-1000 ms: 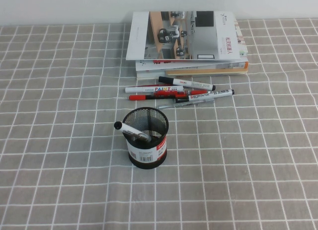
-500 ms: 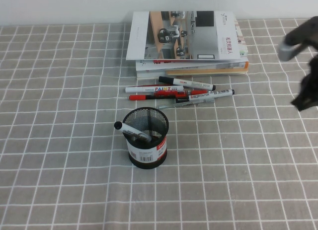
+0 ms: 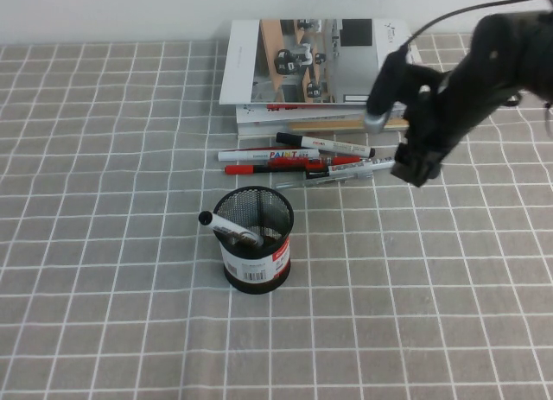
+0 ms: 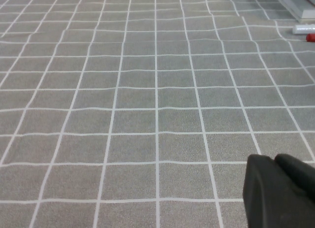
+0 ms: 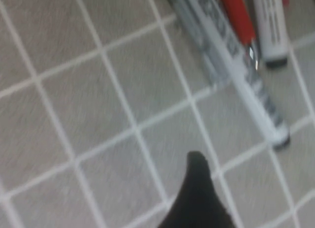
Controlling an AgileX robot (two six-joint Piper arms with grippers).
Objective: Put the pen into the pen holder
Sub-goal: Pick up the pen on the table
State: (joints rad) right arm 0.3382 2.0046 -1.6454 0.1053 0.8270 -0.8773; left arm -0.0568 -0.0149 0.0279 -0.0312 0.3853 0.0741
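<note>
One pen to fetch, right arm nearer.

High view: right hand (image 3: 416, 168), empty, finger spread unclear, hangs over the pen's (image 3: 367, 166) right tip; pen lies in front of the books, behind the pen holder (image 3: 254, 238). Left wrist view: left hand (image 4: 280, 191), shut, unreadable.

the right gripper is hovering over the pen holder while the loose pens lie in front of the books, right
Not quite. In the high view the right gripper hovers by the end of the loose pens, not over the pen holder. The pens do lie in front of the books.
</note>
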